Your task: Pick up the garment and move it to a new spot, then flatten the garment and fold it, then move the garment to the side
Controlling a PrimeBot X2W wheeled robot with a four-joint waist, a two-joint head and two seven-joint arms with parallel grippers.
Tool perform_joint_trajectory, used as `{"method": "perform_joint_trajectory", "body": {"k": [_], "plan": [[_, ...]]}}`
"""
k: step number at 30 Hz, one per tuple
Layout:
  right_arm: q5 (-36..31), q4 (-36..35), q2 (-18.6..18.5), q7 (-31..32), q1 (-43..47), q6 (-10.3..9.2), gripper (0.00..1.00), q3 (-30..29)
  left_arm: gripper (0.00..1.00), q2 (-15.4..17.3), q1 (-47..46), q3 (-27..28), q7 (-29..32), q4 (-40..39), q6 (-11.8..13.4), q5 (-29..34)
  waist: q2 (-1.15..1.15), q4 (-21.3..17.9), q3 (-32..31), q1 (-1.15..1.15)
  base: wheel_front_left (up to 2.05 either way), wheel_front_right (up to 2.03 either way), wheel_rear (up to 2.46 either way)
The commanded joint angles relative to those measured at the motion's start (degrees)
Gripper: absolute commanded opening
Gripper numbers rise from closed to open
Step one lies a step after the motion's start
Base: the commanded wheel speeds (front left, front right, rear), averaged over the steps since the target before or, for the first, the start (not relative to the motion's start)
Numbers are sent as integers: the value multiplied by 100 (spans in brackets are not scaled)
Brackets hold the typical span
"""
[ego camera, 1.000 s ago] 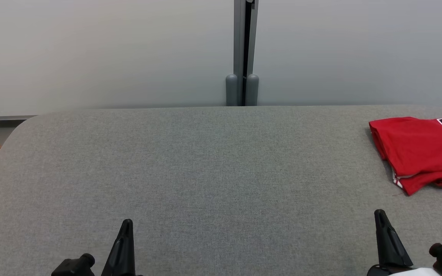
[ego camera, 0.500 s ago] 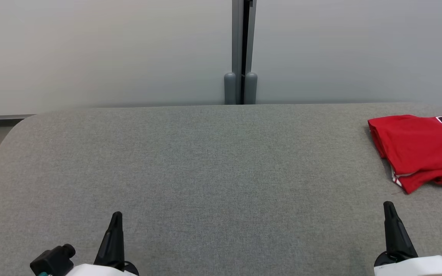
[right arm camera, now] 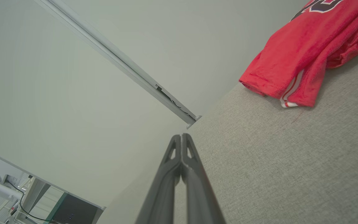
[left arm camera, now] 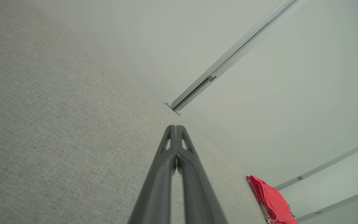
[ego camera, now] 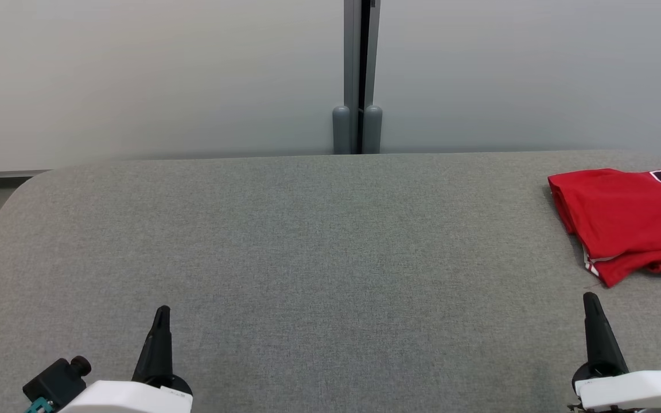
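Hovering over the grey table (ego camera: 307, 258), my left pincer (ego camera: 157, 341) and right pincer (ego camera: 597, 332) are clenched, empty. The red garment (ego camera: 623, 218) lies folded ahead and right of the right one: soft, light, floppy by my reckoning, best pinched through all layers at its near corner.

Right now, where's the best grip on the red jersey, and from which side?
Probably the near corner of the red jersey: stacked hems with white trim jut out there on the table. Come from the near side with the right tool, shut now, just short of it.
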Motion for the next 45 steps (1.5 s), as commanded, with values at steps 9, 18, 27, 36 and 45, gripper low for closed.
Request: {"method": "perform_joint_trajectory", "body": {"k": [9,18,27,36,45], "plan": [[676,-13,-16,167,-237,0,0,-115,0,52,-269,162,150,38,-136,-691,0,-19,22,0,0,0,0],[1242,32,1,316,-337,0,0,-200,0,61,-383,285,293,122,-227,-1277,0,-40,46,0,0,0,0],[1764,76,18,447,-424,-1,0,-287,0,66,-489,405,422,206,-309,-1804,0,-60,69,0,0,0,0],[2233,116,37,579,-501,-1,0,-364,0,67,-587,521,550,280,-390,-2293,0,-80,92,0,0,0,0],[2626,149,55,687,-569,-1,0,-438,0,64,-676,617,657,341,-453,-2700,0,-98,113,0,0,0,0]]}}
